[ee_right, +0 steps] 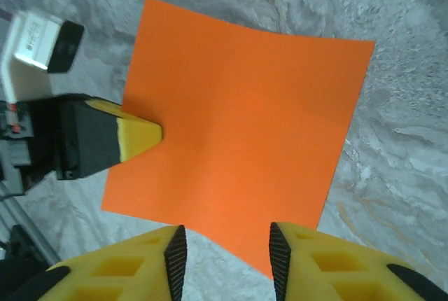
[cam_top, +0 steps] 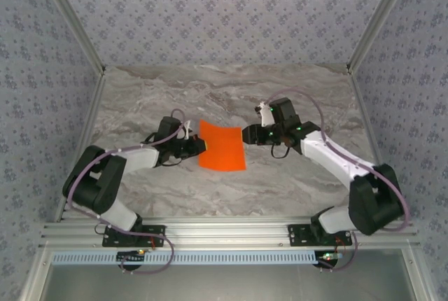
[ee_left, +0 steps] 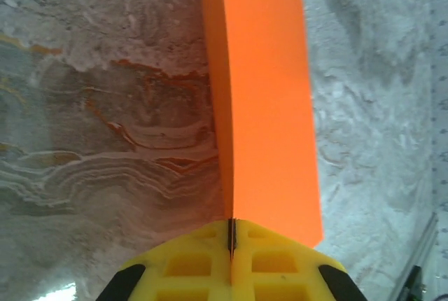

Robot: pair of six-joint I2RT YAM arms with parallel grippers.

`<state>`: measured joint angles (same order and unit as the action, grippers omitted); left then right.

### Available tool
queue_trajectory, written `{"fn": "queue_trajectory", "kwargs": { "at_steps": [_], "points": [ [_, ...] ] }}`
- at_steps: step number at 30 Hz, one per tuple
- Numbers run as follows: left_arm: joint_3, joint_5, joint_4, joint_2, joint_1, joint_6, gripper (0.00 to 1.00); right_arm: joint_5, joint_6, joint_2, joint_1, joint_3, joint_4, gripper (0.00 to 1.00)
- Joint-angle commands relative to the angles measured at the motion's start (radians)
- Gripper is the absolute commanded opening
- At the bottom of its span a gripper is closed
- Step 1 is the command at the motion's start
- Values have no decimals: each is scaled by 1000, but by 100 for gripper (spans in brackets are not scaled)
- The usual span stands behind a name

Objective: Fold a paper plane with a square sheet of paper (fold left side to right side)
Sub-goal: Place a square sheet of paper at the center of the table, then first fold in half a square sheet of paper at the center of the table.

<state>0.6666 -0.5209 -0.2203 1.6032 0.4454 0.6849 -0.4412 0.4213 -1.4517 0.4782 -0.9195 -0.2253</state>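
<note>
The top external camera sits high above and behind the arm bases (cam_top: 133, 234), which lie at the bottom of its view. It looks forward and down on the whole marble table (cam_top: 231, 189) up to the patterned walls (cam_top: 224, 14), so it is the far view. The left wrist camera rides on the left gripper (ee_left: 231, 238) and looks along it, very near to the square sheet of paper (ee_left: 269, 119). The right wrist camera rides on the right gripper (ee_right: 227, 252) and looks steeply down from close by. All three views share the sheet; the right wrist and top views also share the left gripper.
</note>
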Motion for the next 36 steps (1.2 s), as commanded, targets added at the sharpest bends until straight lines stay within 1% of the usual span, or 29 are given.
{"fn": "queue_trajectory", "kwargs": {
  "at_steps": [1, 4, 8, 10, 12, 15, 20, 23, 27, 29, 32, 36],
  "points": [
    [63, 22, 47, 29, -2, -65, 0, -33, 78, -94, 13, 19, 163, 27],
    [76, 19, 61, 43, 0, -70, 0, -19, 95, -201, 20, 0, 190, 21],
    [82, 18, 81, 33, 1, -73, 0, 9, 95, -309, 29, -36, 169, 19],
    [86, 14, 91, 25, 0, -71, 3, 41, 91, -344, 32, -51, 130, 20],
    [87, 5, 93, 16, 1, -68, 8, 59, 86, -367, 35, -58, 106, 19],
    [87, -29, 76, 0, 0, -54, 24, 83, 77, -393, 42, -60, 71, 19],
    [82, -114, -66, -4, 15, 40, 47, 131, 57, -396, 54, -53, 24, 19],
    [99, -134, -132, 15, 40, 82, 55, 126, 60, -390, 53, -32, 43, 20],
    [128, -143, -192, 60, 78, 112, 66, 75, 83, -381, 43, 2, 115, 20],
    [139, -143, -208, 83, 89, 121, 70, 48, 88, -379, 36, 9, 138, 20],
    [148, -143, -226, 113, 98, 132, 71, 10, 100, -364, 23, 17, 178, 21],
    [148, -141, -244, 139, 105, 140, 70, -18, 102, -313, -4, 19, 205, 23]
  ]
}}
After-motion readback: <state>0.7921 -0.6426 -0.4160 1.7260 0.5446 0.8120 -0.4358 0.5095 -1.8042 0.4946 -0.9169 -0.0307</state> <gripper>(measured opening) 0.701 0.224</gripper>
